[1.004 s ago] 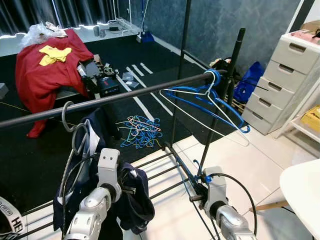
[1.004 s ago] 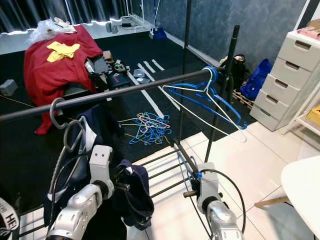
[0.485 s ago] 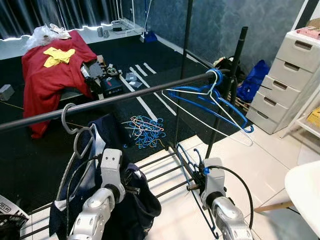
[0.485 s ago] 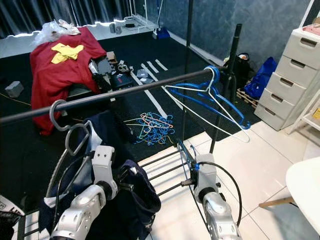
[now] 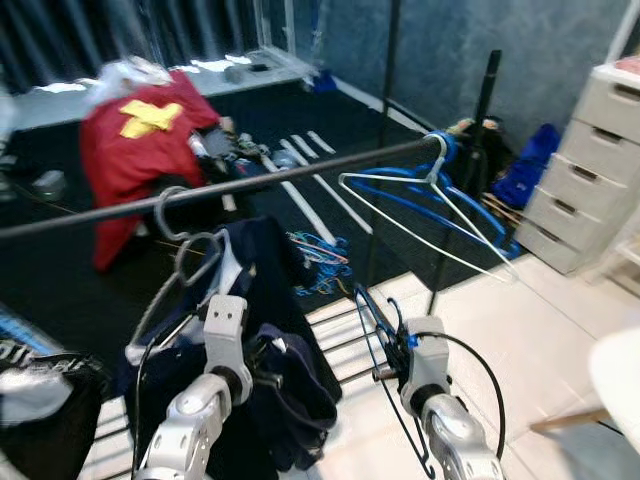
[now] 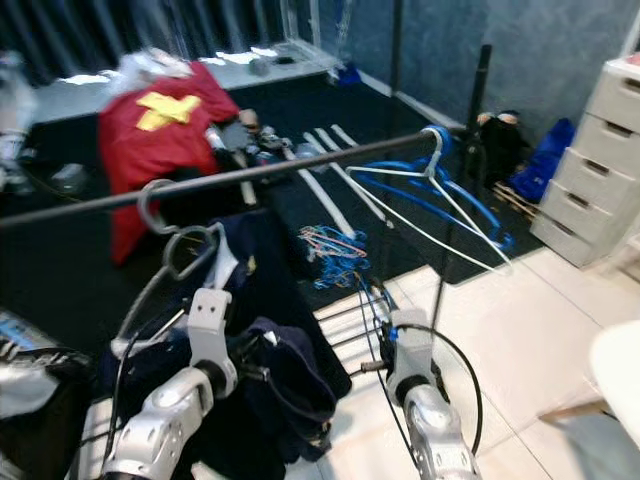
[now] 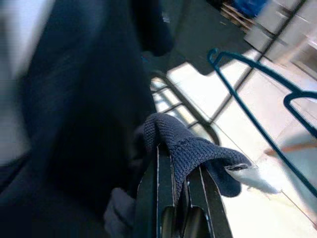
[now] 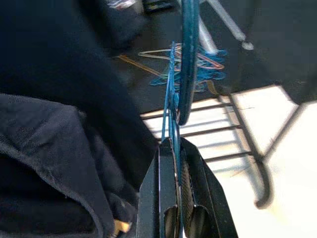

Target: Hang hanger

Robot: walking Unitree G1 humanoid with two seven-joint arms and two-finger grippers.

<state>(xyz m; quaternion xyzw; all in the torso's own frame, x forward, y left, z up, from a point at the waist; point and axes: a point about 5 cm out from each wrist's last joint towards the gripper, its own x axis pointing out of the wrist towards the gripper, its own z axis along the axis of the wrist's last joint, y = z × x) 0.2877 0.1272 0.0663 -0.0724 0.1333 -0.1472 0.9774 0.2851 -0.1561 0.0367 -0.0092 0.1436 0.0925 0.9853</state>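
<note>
Right hand (image 8: 174, 148) pinching thin blue wire hanger (image 8: 187, 59)

Head stereo pair looking forward and down over clothes rail (image 5: 300, 172), wrist cameras close along each hand's fingers

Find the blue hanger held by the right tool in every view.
Left eye view: blue hanger low centre.
Right eye view: low centre again.
Left wrist view: teal wire beyond the navy garment.
Right wrist view: clamped in the right tool.
Shared landmark: navy garment.
</note>
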